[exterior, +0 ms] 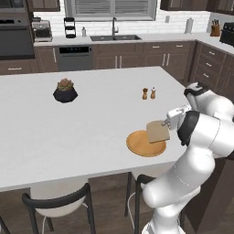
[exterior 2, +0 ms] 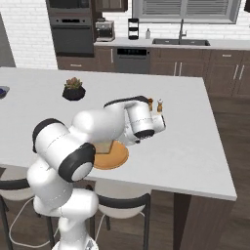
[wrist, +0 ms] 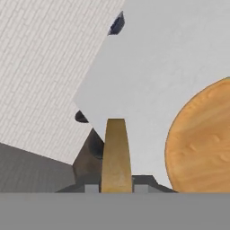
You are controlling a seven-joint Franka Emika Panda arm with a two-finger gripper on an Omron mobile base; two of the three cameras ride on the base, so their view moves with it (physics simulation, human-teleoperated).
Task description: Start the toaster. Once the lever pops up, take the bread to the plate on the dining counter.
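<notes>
My gripper is shut on the tan-brown bread, holding the slice tilted just above the right part of the round orange-brown plate. The plate lies near the front edge of the white dining counter. In the hand view the bread stands edge-on between my gripper's fingers, with the plate off to its right on the counter. From the right base view the arm covers most of the bread and the plate shows beneath it. The toaster is out of view.
A black plant pot stands mid-counter to the left. Two small shakers sit behind the plate. Dark chairs line the counter's front edge below the plate. The counter's right edge is close to my arm.
</notes>
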